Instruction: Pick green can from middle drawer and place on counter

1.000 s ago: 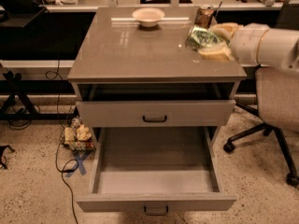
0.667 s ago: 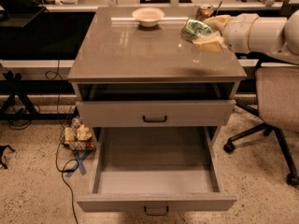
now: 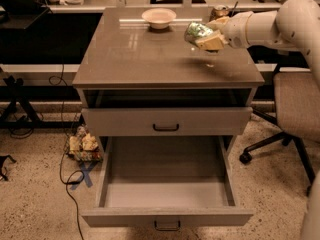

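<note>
The green can [image 3: 197, 31] is tilted in my gripper [image 3: 207, 38], which is opening to let go of it a little above the back right part of the counter [image 3: 150, 59]. My arm reaches in from the right. The can's reflection shows on the glossy top below it. The middle drawer [image 3: 167, 194] is pulled out wide at the bottom front, and its tray holds nothing.
A pale bowl [image 3: 159, 17] sits at the back middle of the counter. A brown can with a straw [image 3: 220, 11] stands behind my gripper. A closed grey drawer front [image 3: 167, 121] is above the open one. An office chair [image 3: 295, 109] stands to the right, and cables and clutter [image 3: 82, 146] lie on the floor to the left.
My gripper has carried the green can leftward from the counter's right edge to a spot further over the counter. The drawer and the bowl have not moved.
</note>
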### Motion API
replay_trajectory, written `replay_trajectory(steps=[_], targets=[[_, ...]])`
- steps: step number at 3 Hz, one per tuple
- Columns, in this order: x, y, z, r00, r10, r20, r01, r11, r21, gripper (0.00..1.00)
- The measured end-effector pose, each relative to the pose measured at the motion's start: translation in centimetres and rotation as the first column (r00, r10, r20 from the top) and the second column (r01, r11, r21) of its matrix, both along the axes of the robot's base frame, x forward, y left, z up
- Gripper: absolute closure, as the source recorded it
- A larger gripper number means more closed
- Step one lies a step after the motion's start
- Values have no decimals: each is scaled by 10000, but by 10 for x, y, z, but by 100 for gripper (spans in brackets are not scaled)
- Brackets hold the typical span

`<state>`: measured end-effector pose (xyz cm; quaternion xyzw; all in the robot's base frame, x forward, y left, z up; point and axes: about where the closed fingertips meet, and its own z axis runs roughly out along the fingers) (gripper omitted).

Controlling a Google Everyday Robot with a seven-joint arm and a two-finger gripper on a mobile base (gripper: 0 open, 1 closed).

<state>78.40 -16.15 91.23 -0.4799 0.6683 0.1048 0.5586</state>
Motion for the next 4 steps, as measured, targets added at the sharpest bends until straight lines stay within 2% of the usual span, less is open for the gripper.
replay_trajectory(steps=[1, 2, 3, 4], targets=[[14, 0, -26, 9971, -125, -756, 121, 9999, -45, 52], [20, -4, -45, 9905, -234, -1354, 228, 9997, -60, 21], [21, -6, -51, 9871, -273, -1575, 268, 9996, -51, 0], [19, -10, -49, 9881, -315, -1503, 325, 9995, 41, 0]])
